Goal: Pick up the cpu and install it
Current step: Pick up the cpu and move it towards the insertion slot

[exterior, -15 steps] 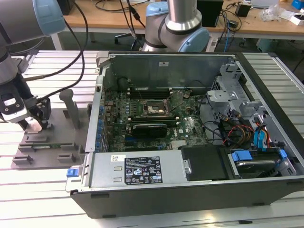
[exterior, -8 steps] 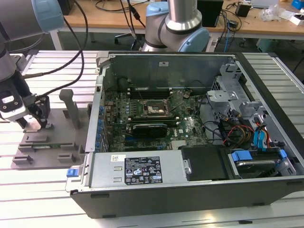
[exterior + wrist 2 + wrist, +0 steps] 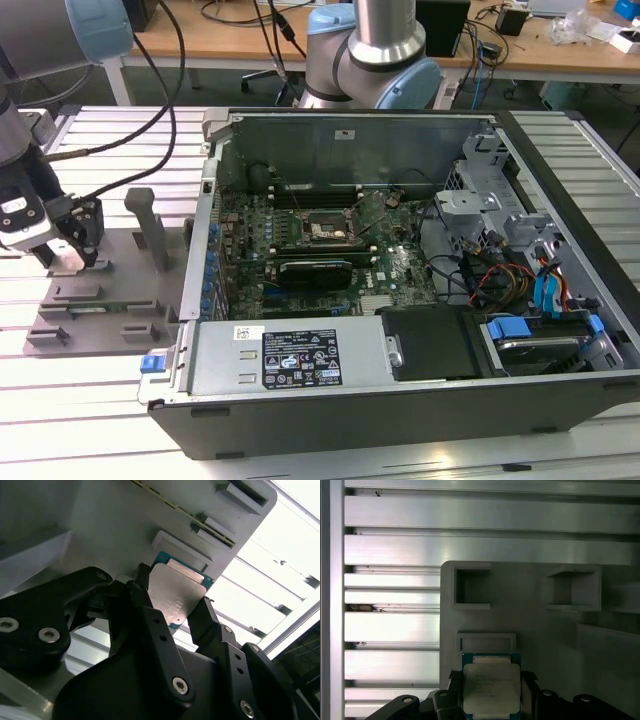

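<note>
Over tray (image 3: 90, 322), exterior view's left: gripper (image 3: 72, 256), fingers (image 3: 145, 610) clamped on cpu (image 3: 177, 596) edges; case (image 3: 300, 412) beside tray.

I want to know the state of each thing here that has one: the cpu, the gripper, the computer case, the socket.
cpu: clamped in the gripper, at the grey fixture, not yet installed.
gripper: shut on the cpu.
computer case: open, its inside exposed.
socket: looks empty.
</note>
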{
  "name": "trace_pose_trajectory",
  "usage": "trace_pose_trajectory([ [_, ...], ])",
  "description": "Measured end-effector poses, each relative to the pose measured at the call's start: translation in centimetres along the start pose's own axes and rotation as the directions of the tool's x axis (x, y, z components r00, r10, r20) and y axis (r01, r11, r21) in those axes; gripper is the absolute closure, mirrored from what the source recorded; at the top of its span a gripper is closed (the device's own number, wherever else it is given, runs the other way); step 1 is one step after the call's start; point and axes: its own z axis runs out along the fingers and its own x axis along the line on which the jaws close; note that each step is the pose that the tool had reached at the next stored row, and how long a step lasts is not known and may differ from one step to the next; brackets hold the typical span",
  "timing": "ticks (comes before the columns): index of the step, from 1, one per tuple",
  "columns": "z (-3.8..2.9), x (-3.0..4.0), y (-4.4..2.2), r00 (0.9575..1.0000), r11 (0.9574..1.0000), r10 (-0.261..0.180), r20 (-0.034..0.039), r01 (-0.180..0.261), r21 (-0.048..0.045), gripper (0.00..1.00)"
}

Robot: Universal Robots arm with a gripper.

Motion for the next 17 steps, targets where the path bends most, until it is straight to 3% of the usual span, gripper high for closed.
trace_pose_trajectory([
  [11,-0.90,-0.02,-0.02,1.0000,1.0000,0.000,0.0000,0.000,0.0004,0.45],
  [17,-1.98,-0.05,-0.01,1.0000,1.0000,0.000,0.0001,0.000,0.0015,0.45],
])
